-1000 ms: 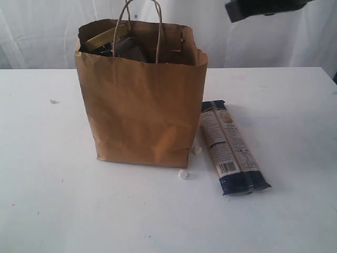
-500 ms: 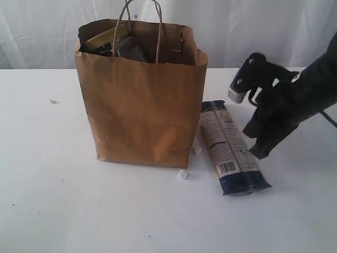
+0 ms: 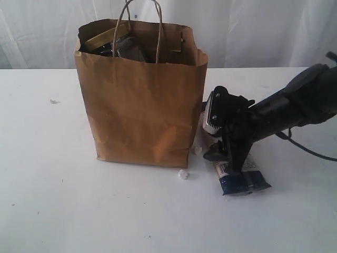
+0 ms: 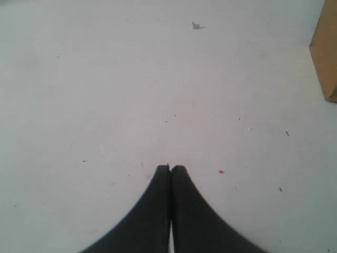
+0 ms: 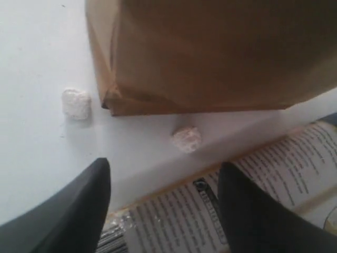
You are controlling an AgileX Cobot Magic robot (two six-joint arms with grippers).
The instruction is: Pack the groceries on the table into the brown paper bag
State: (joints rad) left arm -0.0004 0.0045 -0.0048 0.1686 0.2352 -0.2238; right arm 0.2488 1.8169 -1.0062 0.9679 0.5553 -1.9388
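The brown paper bag (image 3: 139, 105) stands upright on the white table (image 3: 52, 200), with a gold lid (image 3: 102, 38) and dark items showing at its ragged rim. Lying flat to its right is the long dark-blue noodle packet (image 3: 243, 182), label side up. My right gripper (image 3: 225, 157) has come down over the packet's middle and hides part of it. In the right wrist view that gripper (image 5: 164, 164) is open, with one finger (image 5: 87, 203) off the packet's (image 5: 179, 221) edge and the other over its label, close to the bag's bottom corner (image 5: 210, 52). My left gripper (image 4: 171, 167) is shut over bare table.
Small white crumbs lie by the bag's base (image 3: 183, 174) (image 5: 187, 138) (image 5: 76, 103), and another sits far left (image 3: 53, 101). A corner of the bag (image 4: 326, 58) shows at the edge of the left wrist view. White curtain hangs behind the table.
The right arm has swung down from the upper right and leftward, and its open gripper now sits over the noodle packet. The bag and packet have not moved.
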